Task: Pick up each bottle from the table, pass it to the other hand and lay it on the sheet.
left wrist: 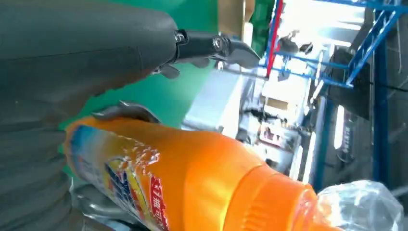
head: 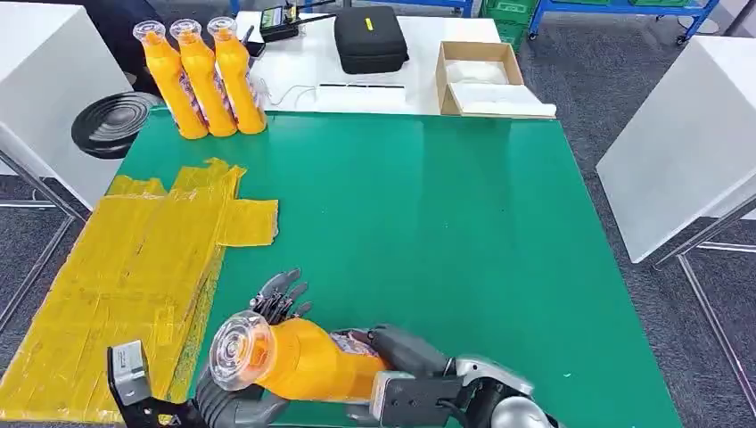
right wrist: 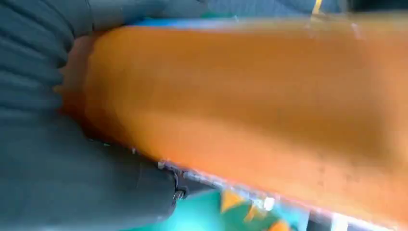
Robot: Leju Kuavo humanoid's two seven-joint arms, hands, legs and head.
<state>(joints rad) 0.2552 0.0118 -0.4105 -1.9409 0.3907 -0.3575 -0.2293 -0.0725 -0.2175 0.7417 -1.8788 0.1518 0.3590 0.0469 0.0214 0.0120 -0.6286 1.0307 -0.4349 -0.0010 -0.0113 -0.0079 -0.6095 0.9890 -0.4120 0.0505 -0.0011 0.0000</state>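
Observation:
An orange bottle [head: 303, 357] with a clear cap lies sideways in the air above the near edge of the green table [head: 428, 223]. My right hand [head: 406, 352] grips its lower body; in the right wrist view the bottle [right wrist: 250, 96] lies across that hand [right wrist: 62, 183]. My left hand [head: 278, 299] is behind the bottle's shoulder with its fingers spread. In the left wrist view the bottle [left wrist: 192, 178] lies against the palm [left wrist: 72, 53], with the fingers held away from it. Three more orange bottles [head: 207, 80] stand at the far left. The yellow sheet [head: 134, 276] covers the table's left side.
A black case [head: 370, 40] and an open cardboard box [head: 486, 80] sit on the white table beyond the green one. A black round dish [head: 111, 125] lies off the far-left corner. White tables flank both sides.

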